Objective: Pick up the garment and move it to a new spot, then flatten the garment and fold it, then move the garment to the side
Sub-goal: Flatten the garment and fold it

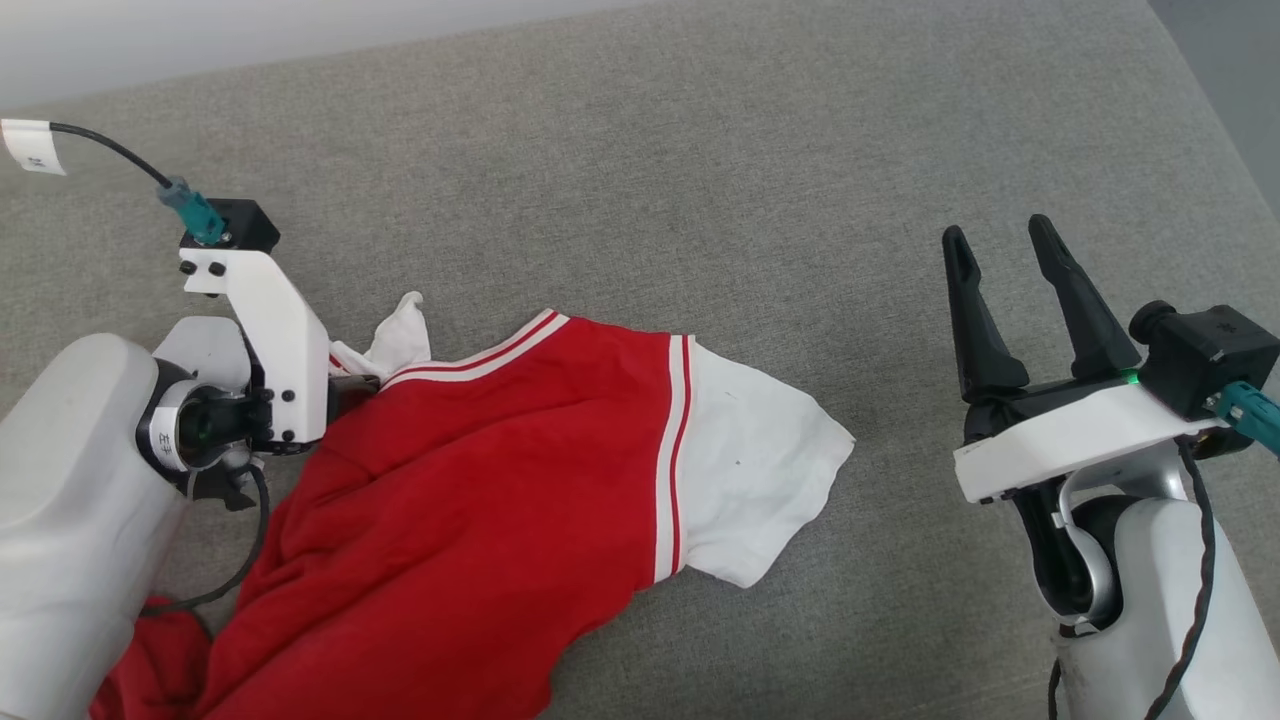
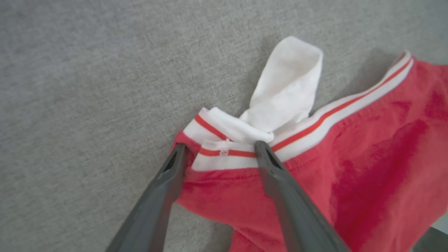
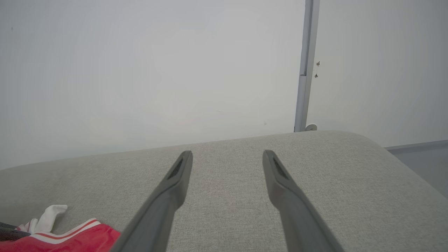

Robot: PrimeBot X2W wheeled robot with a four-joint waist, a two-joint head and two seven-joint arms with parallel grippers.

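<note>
Flattening, I judge: my left gripper (image 2: 220, 147), fingers open astride the trim of the garment (image 1: 480, 500), and right gripper (image 1: 998, 230), fingers open and empty, must next spread the bunched sleeve.

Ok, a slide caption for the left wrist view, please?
Open left gripper astride the striped trim of the red garment on grey fabric.

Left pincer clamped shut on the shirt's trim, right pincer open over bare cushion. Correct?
No. Left pincer is open: the left wrist view shows its fingers apart, straddling the trim of the shirt. Right pincer open over bare cushion, as said.
</note>
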